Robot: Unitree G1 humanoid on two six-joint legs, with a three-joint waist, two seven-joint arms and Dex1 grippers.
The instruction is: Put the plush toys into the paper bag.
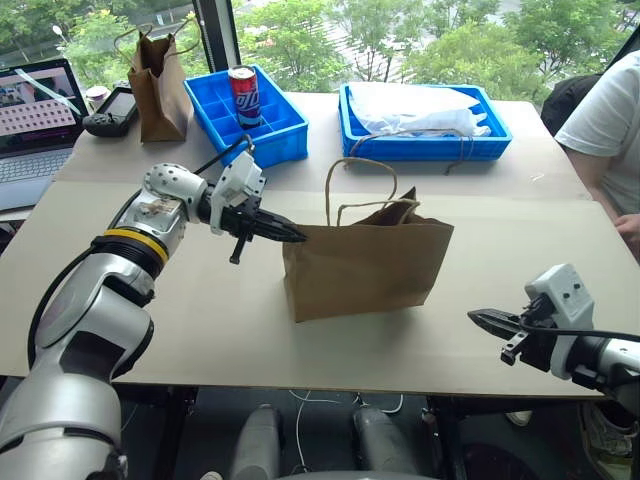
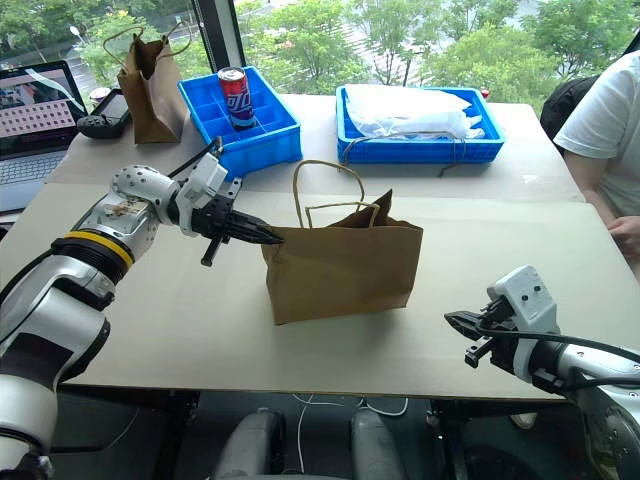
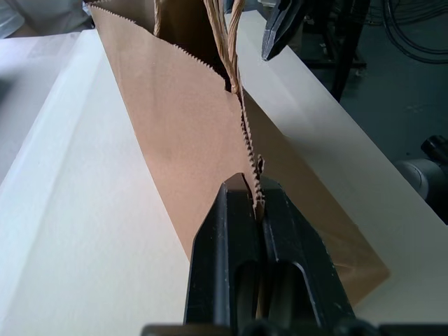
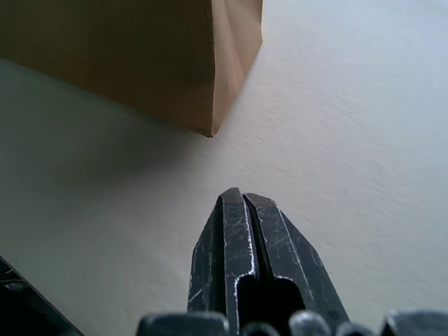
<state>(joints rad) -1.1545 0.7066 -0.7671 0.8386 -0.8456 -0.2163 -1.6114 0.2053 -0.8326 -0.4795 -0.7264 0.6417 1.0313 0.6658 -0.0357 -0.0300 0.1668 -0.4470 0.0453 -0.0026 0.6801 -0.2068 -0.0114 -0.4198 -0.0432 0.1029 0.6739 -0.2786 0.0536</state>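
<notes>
Left gripper clamped on paper bag rim at its left end; right gripper closed, empty, right of bag.

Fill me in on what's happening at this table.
The robot's left gripper is shut on the top edge of the wide paper bag, which stands upright mid-table. The right gripper is shut and empty, hovering over the table beside the bag. No plush toys are visible on the table; the bag's inside can't be seen.

Two paper bags, two blue trays, one can.
</notes>
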